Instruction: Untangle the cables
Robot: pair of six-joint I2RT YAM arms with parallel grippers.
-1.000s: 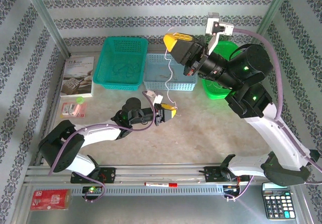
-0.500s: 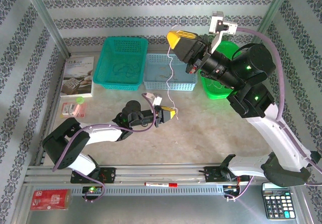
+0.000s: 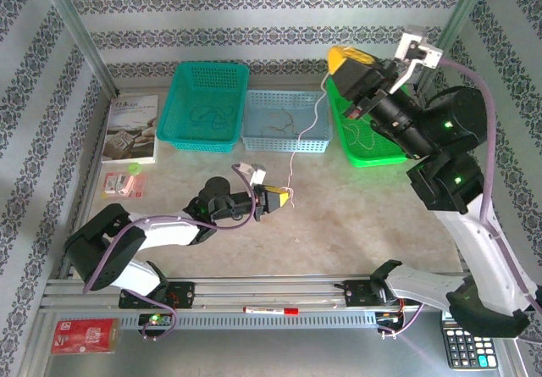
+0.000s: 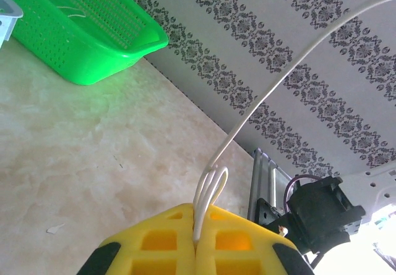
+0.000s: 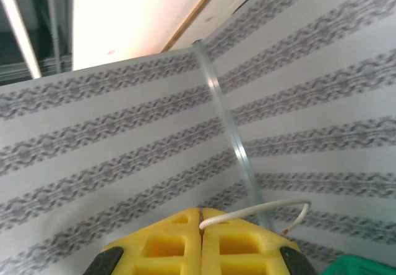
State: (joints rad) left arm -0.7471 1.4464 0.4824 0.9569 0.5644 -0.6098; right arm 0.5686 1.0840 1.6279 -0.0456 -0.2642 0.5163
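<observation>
One whitish cable (image 3: 310, 133) hangs slack between both grippers. My left gripper (image 3: 286, 197) lies low over the table's middle, its yellow fingers (image 4: 235, 241) shut on the cable's doubled-over lower end (image 4: 209, 185). The strand rises from there to the upper right (image 4: 291, 65). My right gripper (image 3: 336, 58) is held high above the green basket (image 3: 349, 144), shut on the cable's upper end. A short curved tail (image 5: 272, 207) sticks out of the right gripper (image 5: 201, 223). More thin strands lie in the pale blue basket (image 3: 282, 146) and the teal basket (image 3: 174, 116).
A book (image 3: 131, 127) and a pink packet (image 3: 121, 182) lie at the left. A red pen (image 3: 271, 310) rests on the front rail, a calculator (image 3: 466, 343) at the bottom right. The green basket (image 4: 80, 34) stands ahead of the left gripper.
My right gripper swung right, from over the blue basket to above the green one, drawing the cable out. The left gripper closed on the cable's lower end and shifted slightly nearer.
</observation>
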